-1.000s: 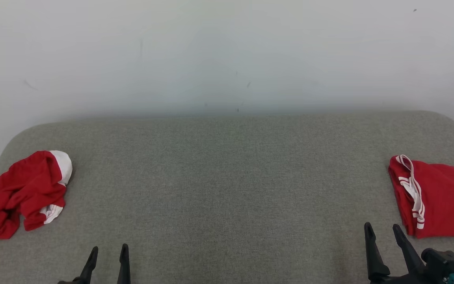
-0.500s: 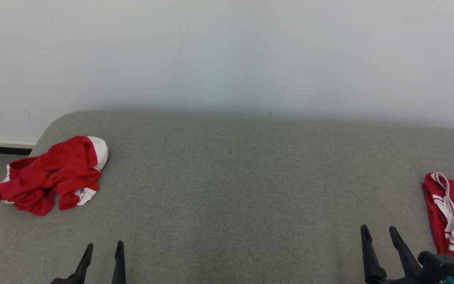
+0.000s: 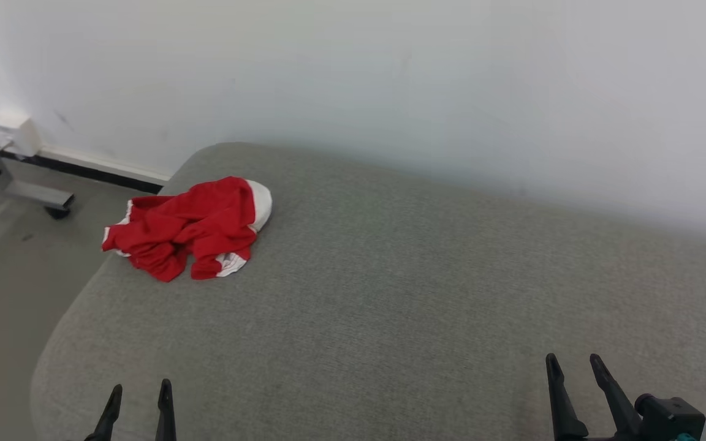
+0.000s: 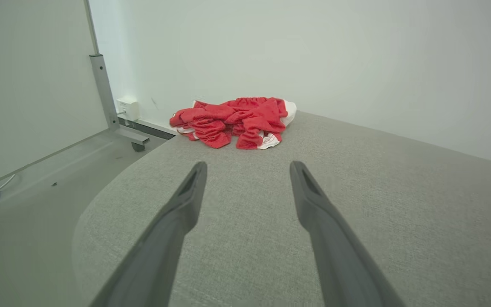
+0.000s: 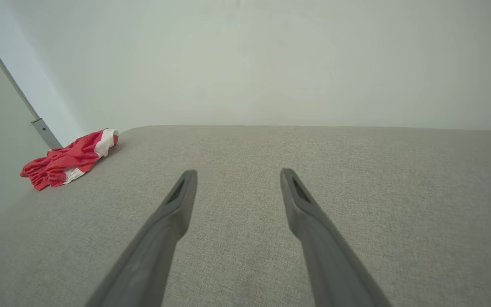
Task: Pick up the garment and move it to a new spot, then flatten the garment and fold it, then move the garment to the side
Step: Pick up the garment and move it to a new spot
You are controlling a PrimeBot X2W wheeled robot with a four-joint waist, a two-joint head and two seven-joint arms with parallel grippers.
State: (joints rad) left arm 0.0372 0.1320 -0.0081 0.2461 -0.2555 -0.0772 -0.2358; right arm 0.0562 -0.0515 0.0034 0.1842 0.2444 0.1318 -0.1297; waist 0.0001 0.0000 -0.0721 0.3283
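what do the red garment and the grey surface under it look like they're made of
The red garment: soft cloth, matte, likely a knit; it lies in limp crumpled folds, with white trim. The grey surface: woven upholstery-like fabric, matte, showing a fine weave and a rounded, padded-looking edge.

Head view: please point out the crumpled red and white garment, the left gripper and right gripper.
crumpled red and white garment (image 3: 187, 226), head view, red middle folds.
left gripper (image 3: 141, 386), head view, midway between fingertips.
right gripper (image 3: 573, 358), head view, midway between fingertips.
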